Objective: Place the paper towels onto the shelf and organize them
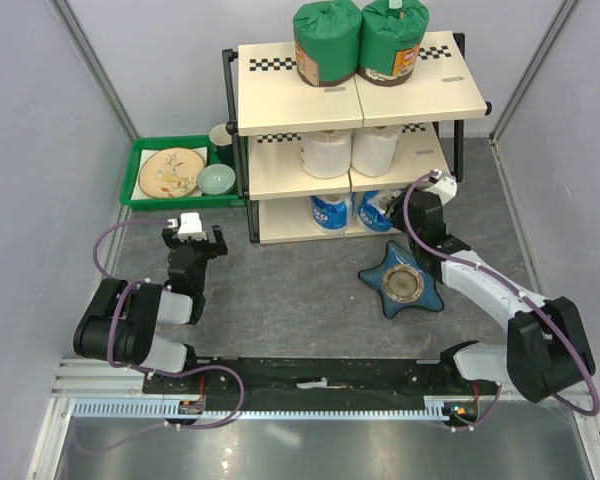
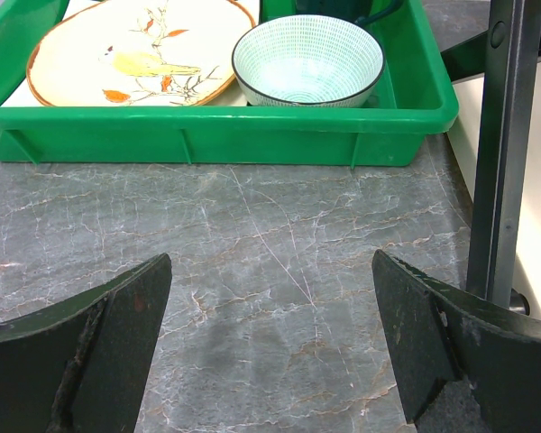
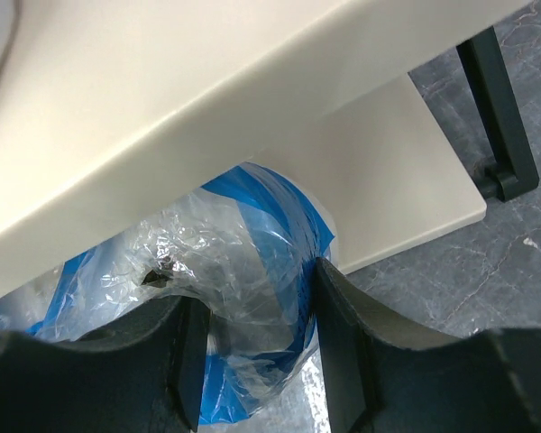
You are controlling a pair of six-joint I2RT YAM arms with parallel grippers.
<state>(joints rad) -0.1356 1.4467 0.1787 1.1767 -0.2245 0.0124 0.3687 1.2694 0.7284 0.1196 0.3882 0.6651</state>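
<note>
The shelf (image 1: 275, 100) holds two green-wrapped paper towels (image 1: 327, 45) on its top board and two white rolls (image 1: 325, 152) on the middle one. A blue-and-white roll (image 1: 331, 211) stands on the bottom board. My right gripper (image 1: 392, 210) reaches under the middle board, shut on a second blue-and-white roll (image 3: 243, 244); the gripper (image 3: 252, 316) pinches its crinkled plastic wrap at the bottom board's right end. My left gripper (image 1: 192, 232) hovers open over the bare table, and in its own view the gripper (image 2: 270, 307) has nothing between its fingers (image 2: 117, 311).
A green tray (image 1: 145, 150) left of the shelf holds a plate (image 1: 170, 172), a bowl (image 1: 216, 180) and a mug (image 1: 221, 135). A blue star-shaped dish (image 1: 403, 283) lies on the table under the right arm. The shelf's black leg (image 2: 505, 153) stands by the left gripper.
</note>
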